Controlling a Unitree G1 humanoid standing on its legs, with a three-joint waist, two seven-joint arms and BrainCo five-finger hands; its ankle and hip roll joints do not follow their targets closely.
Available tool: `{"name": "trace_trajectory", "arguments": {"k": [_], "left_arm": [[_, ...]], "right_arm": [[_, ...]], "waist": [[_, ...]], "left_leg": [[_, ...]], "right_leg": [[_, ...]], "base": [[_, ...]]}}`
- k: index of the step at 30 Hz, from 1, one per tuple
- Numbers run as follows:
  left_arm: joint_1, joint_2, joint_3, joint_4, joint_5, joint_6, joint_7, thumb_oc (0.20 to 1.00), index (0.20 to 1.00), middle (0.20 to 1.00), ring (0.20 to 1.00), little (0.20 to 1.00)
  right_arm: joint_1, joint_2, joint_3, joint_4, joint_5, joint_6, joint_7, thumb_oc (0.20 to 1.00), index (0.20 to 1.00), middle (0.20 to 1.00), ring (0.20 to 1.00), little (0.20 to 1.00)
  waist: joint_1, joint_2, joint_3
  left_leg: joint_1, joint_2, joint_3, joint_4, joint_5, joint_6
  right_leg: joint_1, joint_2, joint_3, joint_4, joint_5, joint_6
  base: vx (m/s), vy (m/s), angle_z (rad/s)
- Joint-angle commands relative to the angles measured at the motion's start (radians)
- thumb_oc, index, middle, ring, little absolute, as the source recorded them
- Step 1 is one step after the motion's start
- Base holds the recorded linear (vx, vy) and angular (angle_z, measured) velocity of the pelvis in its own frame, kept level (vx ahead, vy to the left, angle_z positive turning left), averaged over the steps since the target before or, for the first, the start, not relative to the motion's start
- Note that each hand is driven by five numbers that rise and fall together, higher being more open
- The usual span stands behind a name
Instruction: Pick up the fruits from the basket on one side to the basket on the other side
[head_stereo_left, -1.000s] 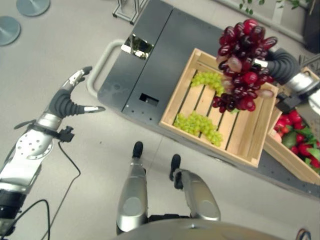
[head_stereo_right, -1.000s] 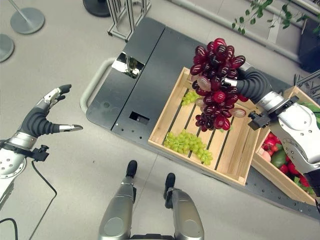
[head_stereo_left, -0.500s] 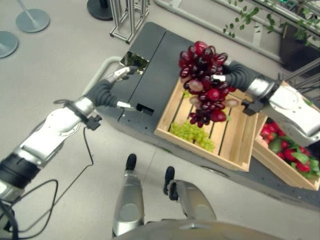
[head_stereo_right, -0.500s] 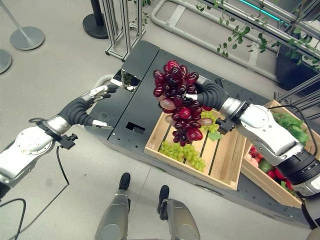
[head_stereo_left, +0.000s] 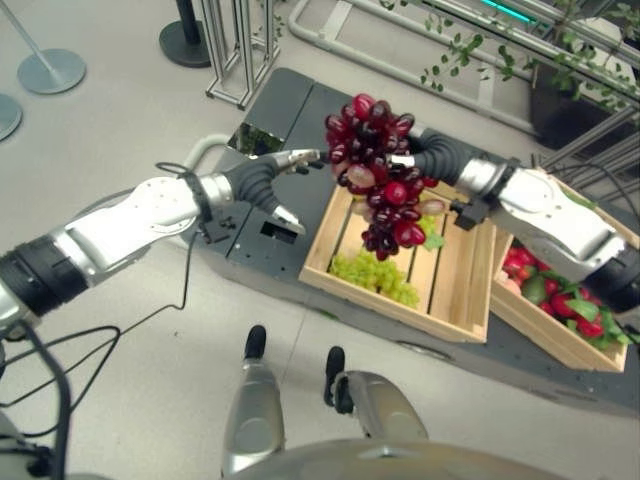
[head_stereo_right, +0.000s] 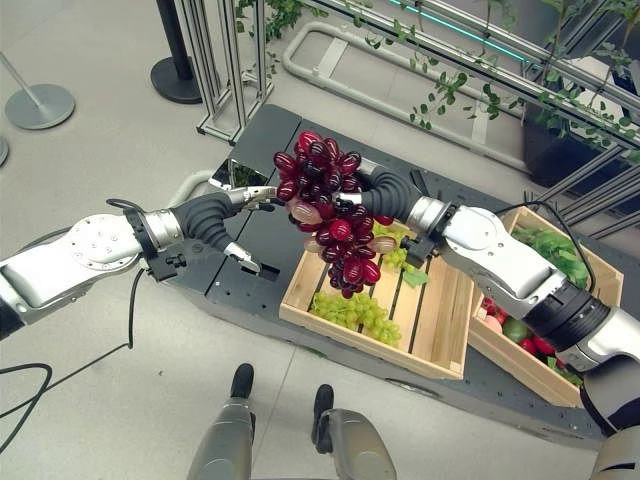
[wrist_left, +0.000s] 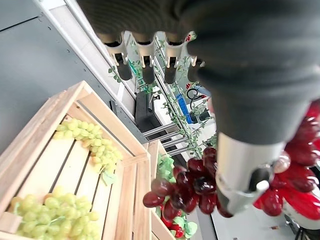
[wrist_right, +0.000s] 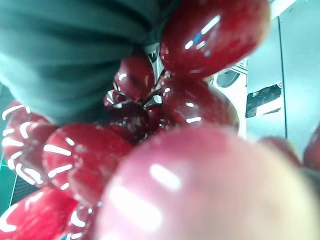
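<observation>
A big bunch of red grapes (head_stereo_left: 380, 175) hangs in the air over the left end of a slatted wooden crate (head_stereo_left: 400, 312). My right hand (head_stereo_left: 425, 158) is shut on its top, and the grapes sit right against it in the right wrist view (wrist_right: 165, 150). My left hand (head_stereo_left: 268, 186) is open just left of the bunch, fingers (wrist_left: 145, 65) straight and pointing at it, thumb spread below. Green grape bunches (head_stereo_right: 350, 312) lie in the crate. The red grapes (wrist_left: 180, 192) also hang past my left thumb in the left wrist view.
A second wooden crate (head_stereo_left: 545, 340) to the right holds red fruit and green leaves. Both crates stand on a dark flat cart (head_stereo_left: 290, 110) with a curved handle at its left end. Stanchion bases (head_stereo_left: 50, 70) and metal frame legs (head_stereo_left: 240, 50) stand on the floor behind.
The view has shifted. My left arm swung in from the floor side up to the grapes. My right hand carried the red bunch leftward across the crate towards the left hand.
</observation>
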Motion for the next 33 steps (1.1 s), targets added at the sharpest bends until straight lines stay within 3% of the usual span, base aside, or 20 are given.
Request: {"name": "trace_trajectory", "arguments": {"k": [1, 18, 33], "left_arm": [[-0.005, -0.025, 0.055, 0.002, -0.043, -0.037, 0.004, 1.000, 1.000, 1.000, 1.000, 1.000], [0.007, -0.114, 0.044, 0.014, -0.170, -0.009, -0.027, 1.000, 1.000, 1.000, 1.000, 1.000], [-0.011, -0.124, -0.014, 0.012, -0.214, 0.009, -0.079, 1.000, 1.000, 1.000, 1.000, 1.000]], "right_arm": [[-0.085, 0.049, -0.045, -0.026, 0.068, -0.101, -0.036, 0.200, 0.200, 0.200, 0.200, 0.200], [-0.097, 0.193, -0.037, 0.005, 0.073, -0.109, -0.066, 0.200, 0.200, 0.200, 0.200, 0.200], [-0.090, 0.318, 0.002, 0.069, 0.108, -0.094, -0.053, 0.200, 0.200, 0.200, 0.200, 0.200]], "waist": [[-0.007, -0.010, -0.057], [-0.005, -0.013, -0.101], [0.003, -0.010, -0.116]], "left_leg": [[0.022, -0.037, 0.030, 0.070, -0.091, 0.065], [0.055, -0.040, 0.032, 0.042, -0.092, 0.067], [0.069, -0.043, 0.032, 0.023, -0.089, 0.067]], "right_leg": [[0.017, -0.010, 0.013, -0.081, 0.122, 0.074], [0.046, -0.006, 0.020, -0.104, 0.126, 0.075], [0.058, -0.009, 0.019, -0.121, 0.132, 0.075]], "base": [[0.00, 0.000, 0.00], [0.00, 0.000, -0.01], [0.00, 0.001, 0.00]]}}
